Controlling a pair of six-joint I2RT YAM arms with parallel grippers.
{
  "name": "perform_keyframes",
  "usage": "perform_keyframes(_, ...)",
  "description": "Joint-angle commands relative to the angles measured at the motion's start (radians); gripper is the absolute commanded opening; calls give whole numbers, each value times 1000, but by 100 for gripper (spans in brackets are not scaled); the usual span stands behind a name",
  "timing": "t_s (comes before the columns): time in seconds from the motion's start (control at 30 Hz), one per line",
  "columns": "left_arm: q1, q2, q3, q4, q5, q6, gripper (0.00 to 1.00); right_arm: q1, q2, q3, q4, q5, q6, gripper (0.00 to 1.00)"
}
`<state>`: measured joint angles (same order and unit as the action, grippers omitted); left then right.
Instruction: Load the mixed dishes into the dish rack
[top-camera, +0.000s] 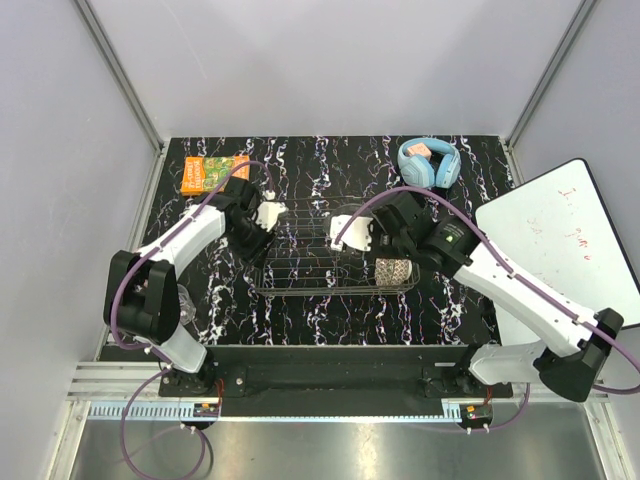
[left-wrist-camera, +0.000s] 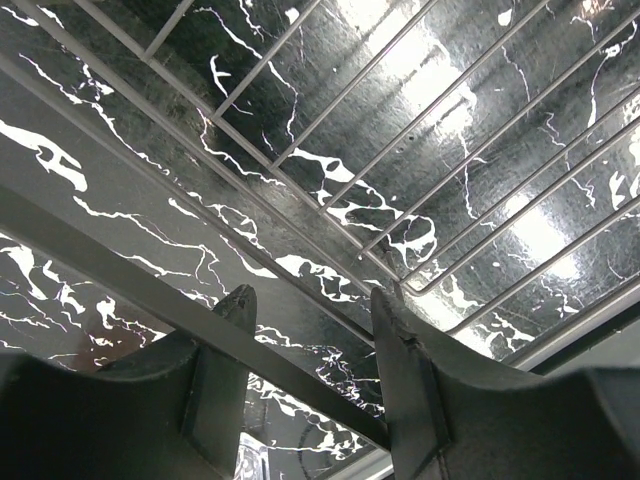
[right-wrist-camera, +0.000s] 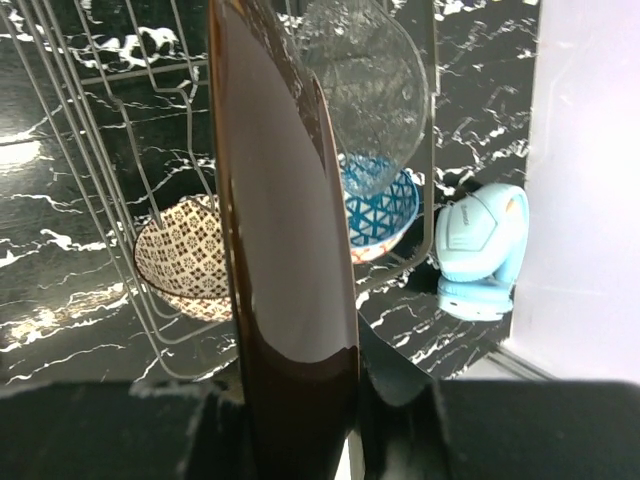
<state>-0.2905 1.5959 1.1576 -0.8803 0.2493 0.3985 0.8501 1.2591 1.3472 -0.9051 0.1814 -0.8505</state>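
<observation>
The dish rack (top-camera: 322, 262) lies mid-table. In the right wrist view, my right gripper (right-wrist-camera: 300, 412) is shut on the glossy dark red plate (right-wrist-camera: 285, 250), held edge-on above the rack wires (right-wrist-camera: 150, 300). Behind the plate, in the rack, lie the beige patterned bowl (right-wrist-camera: 180, 260), the blue patterned bowl (right-wrist-camera: 385, 215) and the clear glass bowl (right-wrist-camera: 365, 90). From above, the beige bowl (top-camera: 393, 270) shows at the rack's right end. My left gripper (left-wrist-camera: 315, 300) stands open at the rack's left side (top-camera: 262, 228), its jaws either side of a rim bar (left-wrist-camera: 120, 270).
Light blue headphones (top-camera: 430, 162) lie at the back right, close to the rack's far corner (right-wrist-camera: 480, 250). An orange-green book (top-camera: 212, 172) lies at the back left. A white board (top-camera: 560, 240) leans at the right edge. A clear glass (top-camera: 186, 302) stands by the left arm.
</observation>
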Motion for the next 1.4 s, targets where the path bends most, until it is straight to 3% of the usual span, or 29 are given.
perform_keyframes(0.0,-3,-21,-24,-60,-8,91,50,9,20,3,43,-43,-82,0)
perform_keyframes(0.13,2,-25,-21,-65,-13,94,55,9,59,-14,46,-56,-79,0)
perform_keyframes(0.27,7,-48,-3,-72,-47,100,72,9,80,-59,75,-39,-94,0)
perform_keyframes(0.4,8,-82,27,-91,-84,106,99,9,105,-77,110,-27,-111,0)
perform_keyframes(1.37,60,-125,-21,-60,-10,99,99,20,181,-48,195,82,-236,0)
